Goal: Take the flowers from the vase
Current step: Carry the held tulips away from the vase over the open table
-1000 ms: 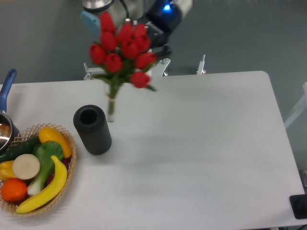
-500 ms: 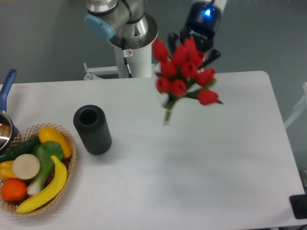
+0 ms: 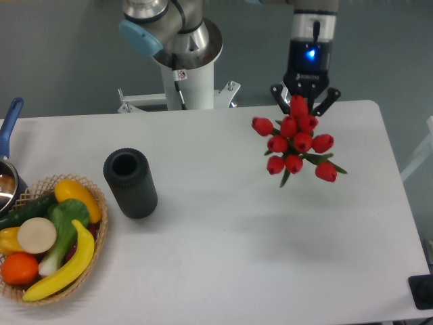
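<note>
The gripper [image 3: 306,103] hangs over the far right part of the white table [image 3: 270,237], its two dark fingers [image 3: 278,93] splayed to either side of the top of the flowers [image 3: 295,145], a tight bunch of glossy red tulip buds with a few pointed green leaves poking out at the lower edge. The buds hide the spot where the fingers meet the bunch, so the grip itself cannot be made out, but the flowers hang directly below the gripper, clear of the tabletop and out of the vase, with only a stub of green stem showing beneath them. Above the fingers the wrist is a black and grey cylinder with a small blue light. Well off to the gripper's left, on the table, stands the vase [image 3: 130,183], a short dark ribbed cylinder with a matte surface and a round open mouth, upright and with nothing in it. Further left again, at the table's edge, sits a woven basket [image 3: 99,230] holding a yellow banana [image 3: 64,267], a yellow pepper [image 3: 76,193], an orange [image 3: 19,268], a dark green cucumber [image 3: 30,208] and a leafy green vegetable with a pale round cut end [image 3: 37,235]. Beyond the basket, at the very edge, part of a metal pot with a blue handle [image 3: 9,125] shows. Behind the table, left of the gripper, rises the arm's grey base column [image 3: 186,81].
</note>
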Available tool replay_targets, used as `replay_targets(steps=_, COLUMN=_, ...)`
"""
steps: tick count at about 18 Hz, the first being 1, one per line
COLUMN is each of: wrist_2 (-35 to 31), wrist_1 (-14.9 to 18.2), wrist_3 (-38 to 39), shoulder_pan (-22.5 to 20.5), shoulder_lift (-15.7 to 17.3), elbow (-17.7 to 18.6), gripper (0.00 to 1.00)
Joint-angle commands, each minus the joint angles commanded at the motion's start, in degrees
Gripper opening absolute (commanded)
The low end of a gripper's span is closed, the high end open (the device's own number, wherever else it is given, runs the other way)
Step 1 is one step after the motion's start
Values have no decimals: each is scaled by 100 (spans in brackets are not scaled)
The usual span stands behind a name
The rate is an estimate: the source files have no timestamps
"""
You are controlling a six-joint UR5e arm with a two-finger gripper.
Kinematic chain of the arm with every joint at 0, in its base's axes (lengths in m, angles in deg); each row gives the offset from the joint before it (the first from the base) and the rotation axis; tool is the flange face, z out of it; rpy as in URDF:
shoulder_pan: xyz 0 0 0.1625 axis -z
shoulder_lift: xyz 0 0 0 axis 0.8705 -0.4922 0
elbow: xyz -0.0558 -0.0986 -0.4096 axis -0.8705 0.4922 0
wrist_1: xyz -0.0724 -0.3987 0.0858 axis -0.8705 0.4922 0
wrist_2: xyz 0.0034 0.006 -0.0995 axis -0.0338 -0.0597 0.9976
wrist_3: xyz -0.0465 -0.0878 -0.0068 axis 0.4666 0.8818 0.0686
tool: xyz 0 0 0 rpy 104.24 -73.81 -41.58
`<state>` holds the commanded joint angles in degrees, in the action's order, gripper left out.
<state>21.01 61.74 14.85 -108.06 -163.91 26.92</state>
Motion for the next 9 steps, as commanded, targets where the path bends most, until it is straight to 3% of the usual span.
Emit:
replay_targets(steps=3, wrist_2=-510, wrist_1=0, wrist_3=-53, shoulder_pan=219, shoulder_lift=-299, elbow=-193, gripper=0)
replay_targets(steps=5, wrist_2=-923, wrist_1=87, wrist_3=-62, shoulder_pan=491, shoulder_lift=-554, elbow=-570, gripper=0)
replay_targets(steps=9, wrist_2=-1680, wrist_1=851, wrist_3=-158, shoulder_pan=966, shoulder_lift=-862, elbow=-1133, gripper=1)
